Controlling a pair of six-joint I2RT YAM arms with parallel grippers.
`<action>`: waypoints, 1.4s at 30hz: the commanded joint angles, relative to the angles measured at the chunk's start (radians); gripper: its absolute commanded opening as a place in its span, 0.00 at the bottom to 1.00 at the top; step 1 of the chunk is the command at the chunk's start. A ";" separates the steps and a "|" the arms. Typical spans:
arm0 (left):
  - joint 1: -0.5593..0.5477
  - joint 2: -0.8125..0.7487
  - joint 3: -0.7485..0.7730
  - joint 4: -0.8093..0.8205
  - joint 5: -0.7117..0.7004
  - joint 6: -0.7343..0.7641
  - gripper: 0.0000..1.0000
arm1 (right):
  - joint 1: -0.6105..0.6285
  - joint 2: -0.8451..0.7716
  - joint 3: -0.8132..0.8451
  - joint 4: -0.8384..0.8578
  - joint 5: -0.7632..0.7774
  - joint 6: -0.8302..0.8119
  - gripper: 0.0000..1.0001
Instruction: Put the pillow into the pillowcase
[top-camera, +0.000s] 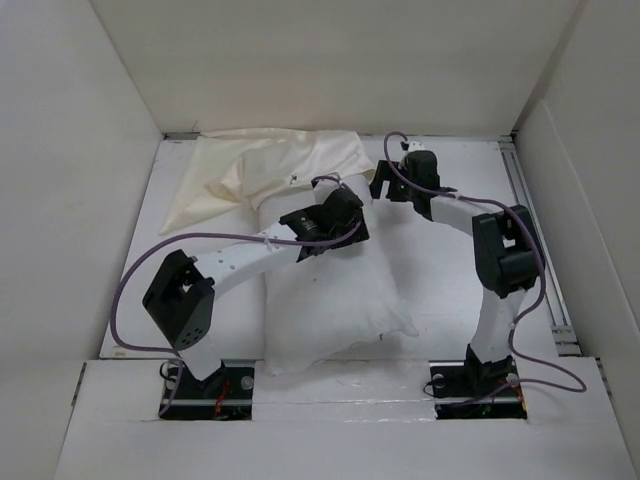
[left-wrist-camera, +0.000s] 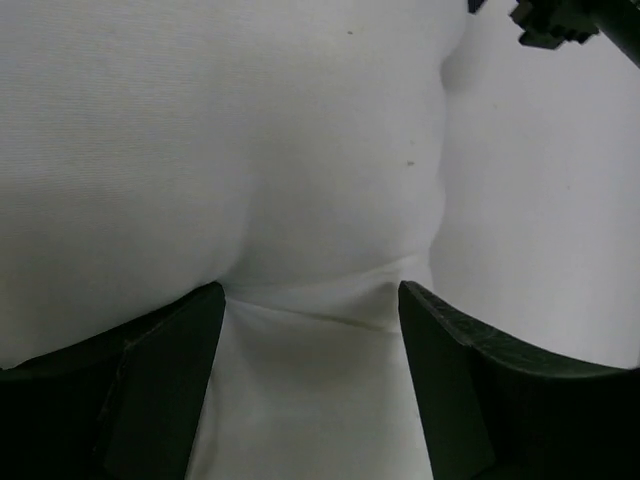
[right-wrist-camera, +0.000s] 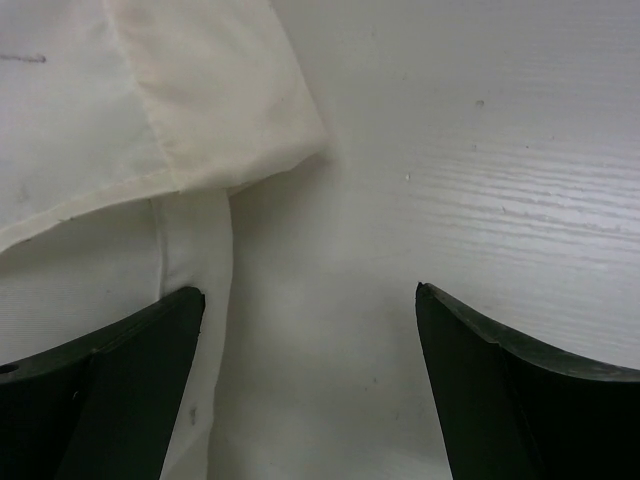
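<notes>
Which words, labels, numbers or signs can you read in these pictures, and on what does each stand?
None can be read.
The pillowcase carries one tiny dark mark, too small to tell whether it is text.
The pillow is plain white.

The pillow (top-camera: 330, 300) is plain white, with a few faint grey specks (left-wrist-camera: 410, 163) in its fabric. The pillowcase (top-camera: 250, 165) is cream to pale yellow (clearly warmer than the pillow) and carries one tiny dark mark (top-camera: 294, 180). The table (top-camera: 450, 290) is white with a faint wood-grain pattern. The left arm (top-camera: 240, 262) and right arm (top-camera: 490, 325) are white with black joints, and their cables (top-camera: 130, 275) are purple. The left gripper (left-wrist-camera: 310, 290) and right gripper (right-wrist-camera: 310, 290) have black fingers.
</notes>
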 joint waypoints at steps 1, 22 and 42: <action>0.014 0.054 0.002 -0.221 -0.243 -0.082 0.67 | 0.018 0.026 0.078 0.064 -0.073 -0.044 0.93; 0.024 0.108 -0.055 -0.174 -0.151 0.074 0.00 | 0.045 0.349 0.564 -0.088 -0.121 -0.117 0.60; 0.067 0.188 0.120 -0.027 -0.199 0.108 0.00 | 0.242 -0.407 -0.278 -0.071 -0.199 -0.002 0.00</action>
